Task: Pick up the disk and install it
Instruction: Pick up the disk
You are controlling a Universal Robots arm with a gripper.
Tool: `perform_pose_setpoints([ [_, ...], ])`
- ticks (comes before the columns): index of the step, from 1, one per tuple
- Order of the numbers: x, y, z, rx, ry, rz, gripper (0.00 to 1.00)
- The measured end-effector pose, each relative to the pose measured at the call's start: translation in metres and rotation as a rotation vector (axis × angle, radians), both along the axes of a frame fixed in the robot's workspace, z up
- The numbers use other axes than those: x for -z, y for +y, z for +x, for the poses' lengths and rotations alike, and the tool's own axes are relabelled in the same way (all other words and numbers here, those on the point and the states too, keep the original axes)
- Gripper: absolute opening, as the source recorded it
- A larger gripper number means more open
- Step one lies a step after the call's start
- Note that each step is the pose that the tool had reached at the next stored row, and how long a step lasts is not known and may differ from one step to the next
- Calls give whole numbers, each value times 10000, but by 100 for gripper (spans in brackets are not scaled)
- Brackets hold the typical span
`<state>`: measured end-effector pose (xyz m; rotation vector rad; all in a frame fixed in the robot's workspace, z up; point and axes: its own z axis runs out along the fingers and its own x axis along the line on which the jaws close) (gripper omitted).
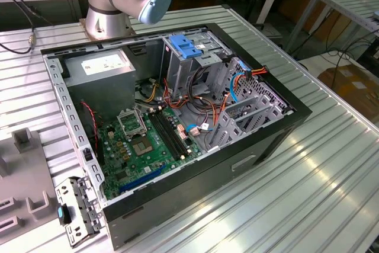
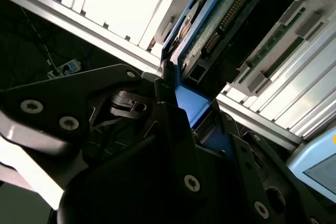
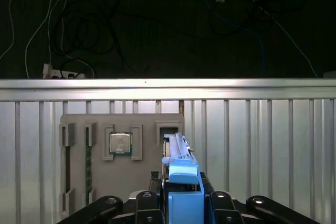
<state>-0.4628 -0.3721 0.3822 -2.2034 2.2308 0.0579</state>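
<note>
The black gripper (image 3: pixel 184 205) has its jaws pinched on the flat silver-grey metal disk (image 3: pixel 176 148) by its blue plastic frame, edge-on above the grey fixture plate (image 3: pixel 79 121) on the ribbed aluminium table (image 3: pixel 262 145).

Open black metal computer case (image 1: pixel 177 140) lying on ribbed silver aluminium table (image 1: pixel 320 176). Inside the case: green motherboard (image 1: pixel 148 146) on its floor, grey power-supply box with white sticker (image 1: pixel 100 72) in a corner, wide blue plastic latch plate (image 1: pixel 189 47) along the far wall. Beside the case, toward the exterior view's left, grey fixture plate (image 1: pixel 23 170).

Blue plastic-framed disk (image 3: pixel 182 181), ribbed bare-metal table (image 3: pixel 262 145)
</note>
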Motion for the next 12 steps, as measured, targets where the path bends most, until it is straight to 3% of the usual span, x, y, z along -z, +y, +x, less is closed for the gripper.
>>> perform_pose_setpoints([
  [12,-65,0,0,0,1,-1,37],
])
